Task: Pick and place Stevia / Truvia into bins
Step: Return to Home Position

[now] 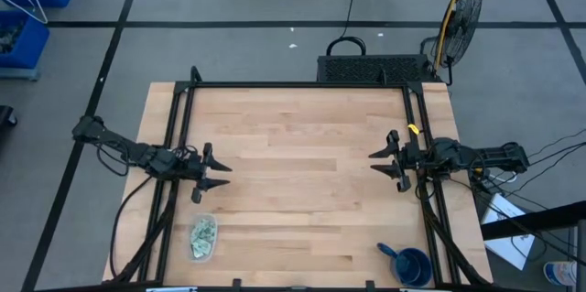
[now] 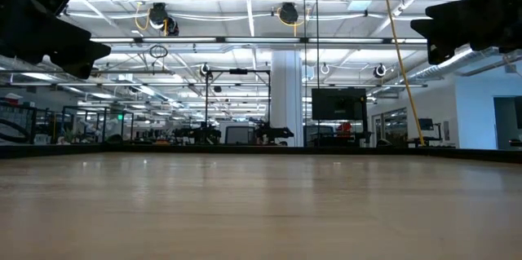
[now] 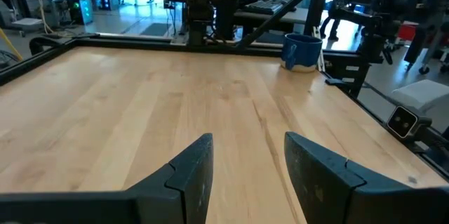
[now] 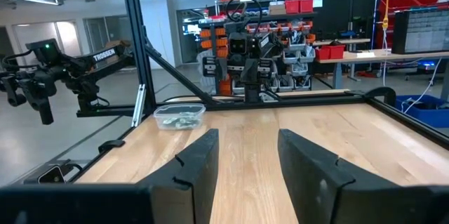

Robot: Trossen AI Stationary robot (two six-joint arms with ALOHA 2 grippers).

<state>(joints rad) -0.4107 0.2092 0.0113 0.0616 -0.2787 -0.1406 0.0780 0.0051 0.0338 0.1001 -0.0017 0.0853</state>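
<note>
A small clear plastic bin (image 1: 203, 238) sits near the table's near left corner, and pale green and white Stevia sachets (image 1: 202, 234) lie inside it. The right wrist view shows the same bin (image 4: 179, 117) with sachets in it. My left gripper (image 1: 220, 170) hovers open above the table's left side, a little beyond the bin, with its fingers pointing toward the table's middle. My right gripper (image 1: 380, 166) hovers open at the table's right side and faces the left one. In the low view both arms hang high at the picture's upper corners.
A dark blue cup with a handle (image 1: 409, 264) stands near the table's near right corner and also shows as the cup (image 3: 302, 49) in the left wrist view. A black frame (image 1: 293, 86) borders the wooden table. Bare wood lies between the two grippers.
</note>
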